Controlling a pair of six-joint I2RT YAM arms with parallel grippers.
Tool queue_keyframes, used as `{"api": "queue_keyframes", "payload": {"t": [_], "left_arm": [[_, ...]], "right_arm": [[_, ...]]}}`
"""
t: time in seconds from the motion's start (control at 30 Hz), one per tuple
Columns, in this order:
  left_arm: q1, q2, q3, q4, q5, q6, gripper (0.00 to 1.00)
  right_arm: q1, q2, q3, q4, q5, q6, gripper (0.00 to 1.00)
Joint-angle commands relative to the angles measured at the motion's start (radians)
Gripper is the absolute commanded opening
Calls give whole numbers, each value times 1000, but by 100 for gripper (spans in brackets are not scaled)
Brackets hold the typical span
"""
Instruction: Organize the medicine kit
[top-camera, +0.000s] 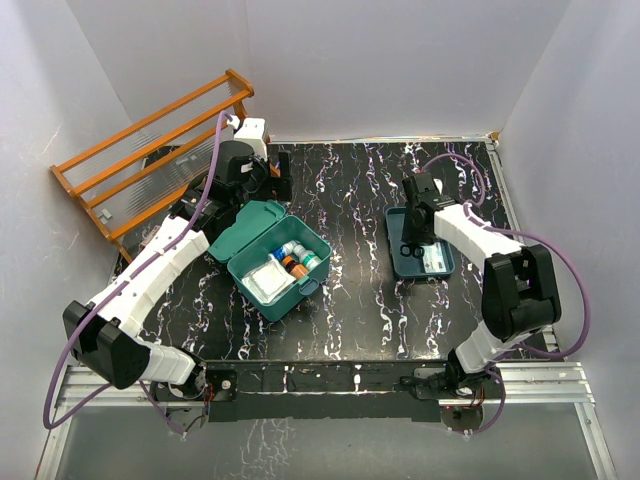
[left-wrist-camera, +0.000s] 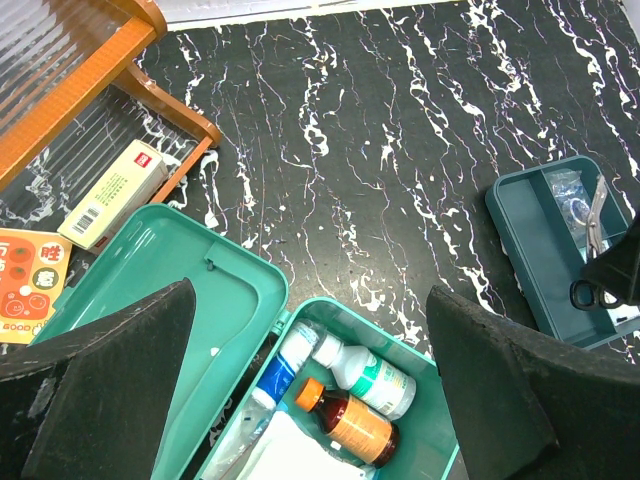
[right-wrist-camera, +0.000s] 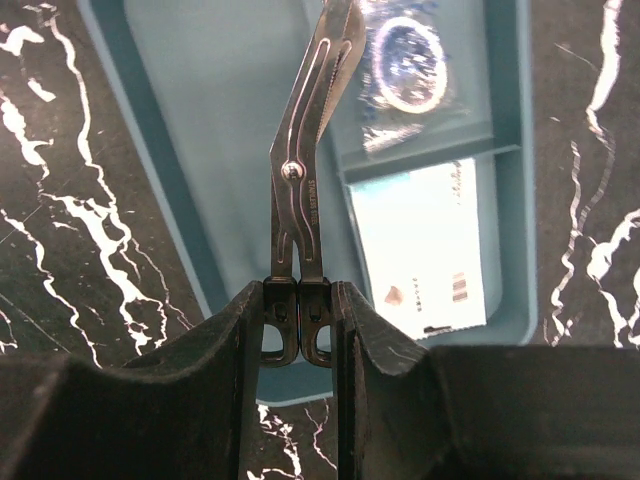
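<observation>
**Bench** (top-camera: 350, 190): a black, white-veined surface is observed, carrying all items.

**Rack** (top-camera: 150, 140): an orange wooden rack is set at the far left corner. A cream medicine box (left-wrist-camera: 110, 195) and an orange printed packet (left-wrist-camera: 25, 285) are lying on it.

**Medicine kit** (top-camera: 245, 230): the teal box is placed left of centre on the bench, just beside the rack. Its lid is swung fully open towards the rack.

**Divided tray** (top-camera: 393, 240): a darker teal shallow tray is placed right of centre, well apart from the kit.

**Left fingers** (left-wrist-camera: 100, 400): they are spread wide and hold nothing. They are positioned above the kit's open lid.

**Right fingers** (right-wrist-camera: 200, 360): they are drawn in narrow and clamped on the handle loops of the bandage scissors (right-wrist-camera: 305, 150). The blades point out over the tray. Contact with the tray cannot be determined.

**Kit contents:** a white packet (top-camera: 265, 280), a white bottle with a green label (left-wrist-camera: 365, 375), an amber bottle with an orange cap (left-wrist-camera: 350, 425) and a blue-and-white bottle (left-wrist-camera: 285, 365) are noted.

**Tray contents:** a clear sachet (right-wrist-camera: 410, 65) and a white card (right-wrist-camera: 420, 250) are noted.
</observation>
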Motion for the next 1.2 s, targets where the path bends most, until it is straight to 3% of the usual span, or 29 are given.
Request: {"api": "queue_keyframes", "payload": {"t": [0.0, 0.5, 0.77, 1.03, 1.17], "left_arm": [[-5, -6, 29, 6, -2, 4, 99], [-6, -6, 33, 5, -10, 12, 99], [-5, -6, 37, 5, -12, 14, 99], [-5, -6, 29, 0, -16, 15, 99], [-5, -6, 22, 0, -17, 14, 99]], "right_arm": [[6, 36, 9, 91, -101, -95, 13], [6, 167, 41, 70, -69, -151, 14], [5, 110, 84, 31, -69, -104, 27], [-9, 28, 59, 51, 50, -15, 26], [-30, 23, 26, 60, 31, -6, 27]]}}
